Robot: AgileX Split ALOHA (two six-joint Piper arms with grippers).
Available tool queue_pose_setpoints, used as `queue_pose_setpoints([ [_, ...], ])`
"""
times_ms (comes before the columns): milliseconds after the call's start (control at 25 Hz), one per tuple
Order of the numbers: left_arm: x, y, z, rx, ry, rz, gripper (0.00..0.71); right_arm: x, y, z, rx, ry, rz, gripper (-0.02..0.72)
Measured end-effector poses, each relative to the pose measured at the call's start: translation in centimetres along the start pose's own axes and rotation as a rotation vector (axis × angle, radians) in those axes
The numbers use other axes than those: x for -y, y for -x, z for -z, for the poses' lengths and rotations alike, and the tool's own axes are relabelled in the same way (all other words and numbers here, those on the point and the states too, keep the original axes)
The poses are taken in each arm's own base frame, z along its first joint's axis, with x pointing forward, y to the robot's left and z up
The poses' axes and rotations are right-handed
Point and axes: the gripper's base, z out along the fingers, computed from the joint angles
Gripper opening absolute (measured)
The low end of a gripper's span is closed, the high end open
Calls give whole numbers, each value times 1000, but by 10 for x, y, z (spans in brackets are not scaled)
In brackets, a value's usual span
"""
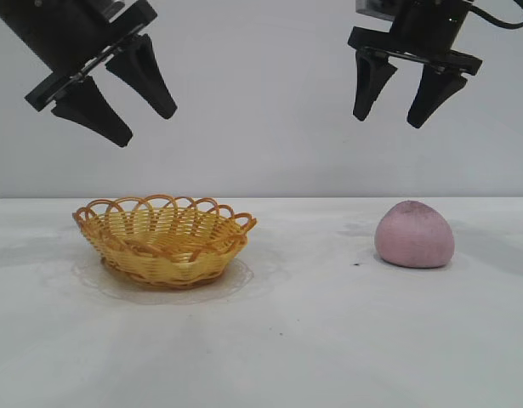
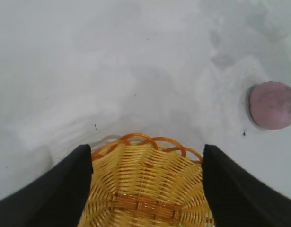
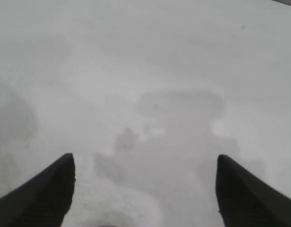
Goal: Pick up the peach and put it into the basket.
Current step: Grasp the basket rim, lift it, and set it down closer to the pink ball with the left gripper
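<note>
- While both arms hang high over the table (image 1: 329, 340), we see our right claw (image 1: 395, 120) spread wide and gripping nothing, its two dark fingers (image 1: 371, 83) pointing down.
- We find the peach (image 1: 415, 235) below the right claw, resting on the table well apart from the fingertips, slightly to the outer side of the gap between them.
- From the right wrist view we see our right claw (image 3: 144, 163) with its fingers (image 3: 50, 187) parted over bare table (image 3: 150, 71); only a faint pinkish sliver shows at the frame's edge between them, too slight for us to name with certainty.
- We hold our left claw (image 1: 144, 127) released as well, tilted, with its fingers (image 1: 147, 75) slanting down toward the middle of the table and nothing between them.
- We see the basket (image 1: 163, 240) sitting below the left claw, upright on the table and holding nothing.
- From the left wrist view the basket (image 2: 145, 189) fills the gap between our left claw's (image 2: 146, 151) parted fingers (image 2: 55, 194), its looped rim lying just beyond the fingertips.
- In that same view we see the peach (image 2: 273, 105) lying well off to one side of the left claw, beyond the basket's rim and clear of it.
- We judge the peach and basket well apart, with bare table between them.
</note>
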Motion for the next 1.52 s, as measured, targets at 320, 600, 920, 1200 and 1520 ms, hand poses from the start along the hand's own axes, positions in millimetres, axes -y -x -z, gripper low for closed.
queue_pose_setpoints([
  [320,0,0,0,0,0,0,483,0,0,0,-1,0,0,529],
  [600,-2,-3,0,-30,17,-42,483,0,0,0,-2,1,0,529],
  [920,-8,-21,3,-245,61,-247,483,0,0,0,-4,1,0,529],
  [1200,-4,-7,13,-329,108,-423,483,0,-1,0,-9,3,0,529],
  [1520,5,17,-3,-399,149,-551,483,-1,-2,0,-26,9,0,529],
])
